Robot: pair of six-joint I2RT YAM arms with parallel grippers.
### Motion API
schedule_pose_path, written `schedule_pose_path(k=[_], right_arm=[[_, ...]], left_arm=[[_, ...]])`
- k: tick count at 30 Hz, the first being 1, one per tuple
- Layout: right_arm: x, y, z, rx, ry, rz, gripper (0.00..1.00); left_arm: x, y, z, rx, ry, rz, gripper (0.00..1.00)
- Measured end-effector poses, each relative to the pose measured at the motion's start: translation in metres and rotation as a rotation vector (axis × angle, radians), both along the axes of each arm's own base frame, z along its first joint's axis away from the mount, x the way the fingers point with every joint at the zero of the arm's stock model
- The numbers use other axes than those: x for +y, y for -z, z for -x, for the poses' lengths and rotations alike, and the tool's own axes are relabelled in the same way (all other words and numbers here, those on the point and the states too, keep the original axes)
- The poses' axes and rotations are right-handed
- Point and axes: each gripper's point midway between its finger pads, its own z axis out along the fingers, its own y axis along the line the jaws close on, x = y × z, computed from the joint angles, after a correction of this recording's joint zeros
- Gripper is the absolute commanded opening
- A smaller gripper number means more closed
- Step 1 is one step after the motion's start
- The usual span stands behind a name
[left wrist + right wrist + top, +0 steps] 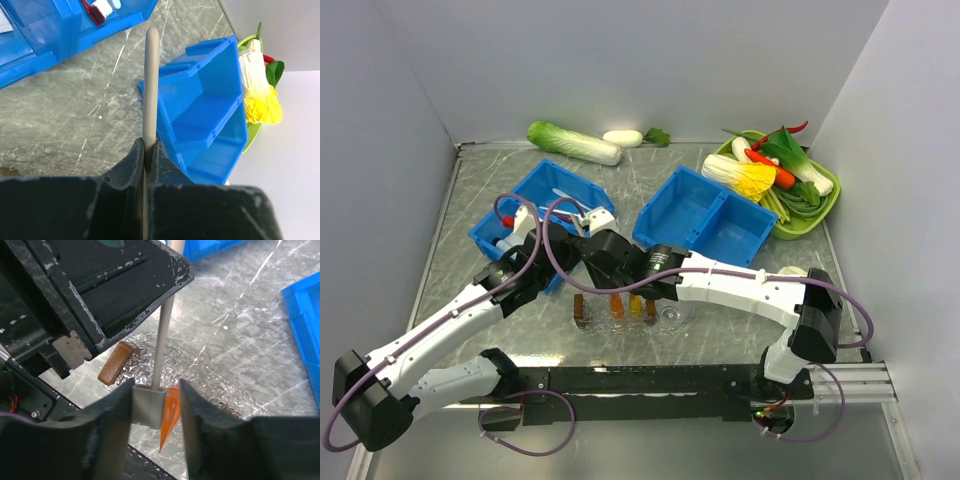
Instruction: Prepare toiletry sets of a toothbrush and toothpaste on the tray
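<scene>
The clear bumpy tray lies in front of the arms and also shows in the right wrist view. Several toothpaste tubes lie in it, among them a brown one and an orange one. My left gripper is shut on the grey handle of a toothbrush and holds it above the tray. In the right wrist view the toothbrush runs down from the left gripper to a blocky grey end. My right gripper is open, its jaws either side of that end; the left jaw looks to touch it.
A blue bin at the left holds more toothbrushes, one red. A second blue bin stands at the right. A green tray of vegetables and a cabbage lie at the back.
</scene>
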Motion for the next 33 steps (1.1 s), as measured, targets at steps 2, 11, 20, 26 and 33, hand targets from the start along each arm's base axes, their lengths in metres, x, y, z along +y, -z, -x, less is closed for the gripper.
schedule_pose_path(k=[2,11,20,26,33], right_arm=[[0.001,0.0,0.001,0.0,-0.003,-0.002,0.36],[0.002,-0.001,0.002,0.0,-0.003,-0.004,0.19],[-0.001,-0.005,0.003,0.0,-0.013,-0.008,0.17],[-0.015,-0.031,0.01,-0.009,-0.046,-0.067,0.17],[-0.053,-0.054,0.028,0.015,-0.105,-0.122,0.18]], left_arm=[[0.0,-0.001,0.0,-0.005,-0.001,0.001,0.01],[0.001,-0.003,0.0,-0.015,0.006,-0.008,0.35],[0.018,-0.024,0.005,-0.107,0.0,-0.059,0.98],[0.049,-0.04,0.013,-0.181,-0.042,-0.156,0.97],[0.084,-0.061,0.027,-0.284,-0.044,-0.316,0.96]])
